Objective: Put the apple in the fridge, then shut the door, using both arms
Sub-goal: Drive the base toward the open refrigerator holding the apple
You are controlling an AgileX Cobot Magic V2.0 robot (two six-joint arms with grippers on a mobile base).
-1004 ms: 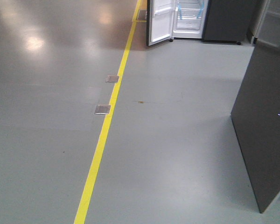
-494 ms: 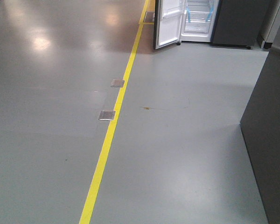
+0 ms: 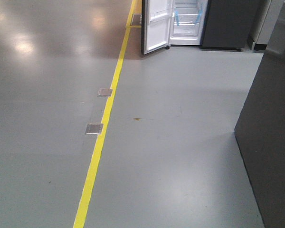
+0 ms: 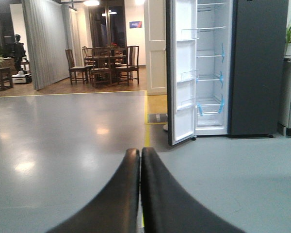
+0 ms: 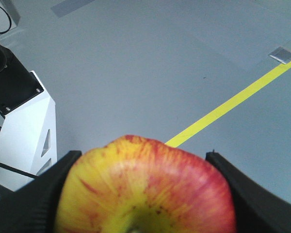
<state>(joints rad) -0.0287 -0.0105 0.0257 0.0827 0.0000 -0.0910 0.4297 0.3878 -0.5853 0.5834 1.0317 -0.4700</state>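
Judging by the front view, the nearer floor plate (image 3: 94, 128) beside the yellow line (image 3: 99, 147) is found lower in frame than a second ago and the fridge (image 3: 187, 23) is shifted sideways, so the base is taken to be rolling toward it. The apple (image 5: 145, 189) is pinched in the right pincer (image 5: 145, 194), well apart from the fridge, whose door (image 3: 156, 26) is swung wide; the left pincer (image 4: 140, 160) is pressed together, empty. Placing and closing are judged not yet begun.

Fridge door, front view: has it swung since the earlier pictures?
No. The door stays equally open against the fridge; both shift across the frame together with the yellow line.
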